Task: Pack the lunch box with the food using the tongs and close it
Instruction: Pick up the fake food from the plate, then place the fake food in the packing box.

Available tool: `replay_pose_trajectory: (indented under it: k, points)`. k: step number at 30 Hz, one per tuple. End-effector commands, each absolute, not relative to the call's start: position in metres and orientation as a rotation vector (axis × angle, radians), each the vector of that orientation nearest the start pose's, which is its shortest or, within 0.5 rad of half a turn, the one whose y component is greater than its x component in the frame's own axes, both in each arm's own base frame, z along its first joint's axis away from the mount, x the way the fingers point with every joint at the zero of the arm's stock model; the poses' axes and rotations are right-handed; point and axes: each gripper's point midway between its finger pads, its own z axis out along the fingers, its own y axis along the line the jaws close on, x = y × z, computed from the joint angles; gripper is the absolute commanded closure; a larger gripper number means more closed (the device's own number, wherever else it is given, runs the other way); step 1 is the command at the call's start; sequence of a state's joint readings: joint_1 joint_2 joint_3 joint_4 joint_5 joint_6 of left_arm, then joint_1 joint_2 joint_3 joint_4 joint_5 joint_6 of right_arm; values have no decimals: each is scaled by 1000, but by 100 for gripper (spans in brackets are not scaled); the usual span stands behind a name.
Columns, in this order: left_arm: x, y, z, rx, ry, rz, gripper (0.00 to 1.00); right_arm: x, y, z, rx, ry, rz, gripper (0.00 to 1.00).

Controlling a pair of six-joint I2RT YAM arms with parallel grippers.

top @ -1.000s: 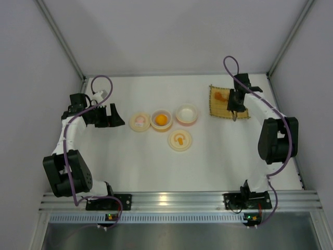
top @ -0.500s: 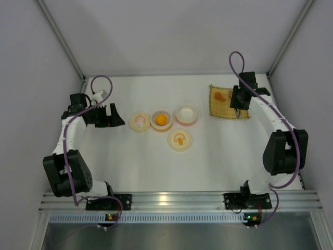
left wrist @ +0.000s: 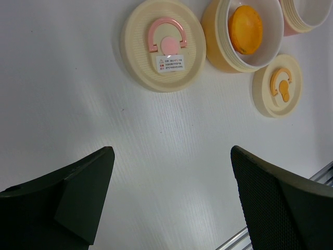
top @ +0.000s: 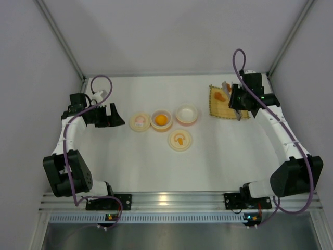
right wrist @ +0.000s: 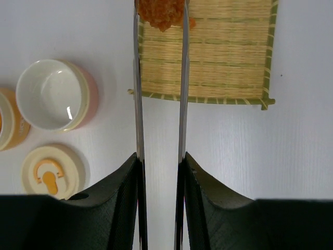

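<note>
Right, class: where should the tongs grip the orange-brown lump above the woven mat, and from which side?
Keep the lump pinched across its two side flanks, from above in line with the tongs. It is already lifted off the mat, and the two arms, held in the right gripper, straddle it.

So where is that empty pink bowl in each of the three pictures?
Top view: the pink bowl sits mid-table, left of the woven mat.
Left wrist: pink bowl in the top right corner, cut off.
Right wrist: pink bowl at the left, beside the mat.
Shared landmark: the orange-handled lid, close to it in all three.
</note>
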State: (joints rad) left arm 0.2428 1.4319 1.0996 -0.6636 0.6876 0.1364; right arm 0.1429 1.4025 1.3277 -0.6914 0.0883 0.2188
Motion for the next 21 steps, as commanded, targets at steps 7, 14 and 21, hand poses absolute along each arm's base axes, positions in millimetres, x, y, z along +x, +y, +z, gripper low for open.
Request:
replay_pose_trajectory:
  k: [7,14,21]
  points:
    - [343,-27,172,160,2315,-693,2,329,147,247,-251,2265,289,100]
    - [341,-26,175,167,2308,-675,2,320,184,226,-394,2308,370,100]
    - [342,-26,173,158,2310,-682,2,316,204,189,-489,2382,340,100]
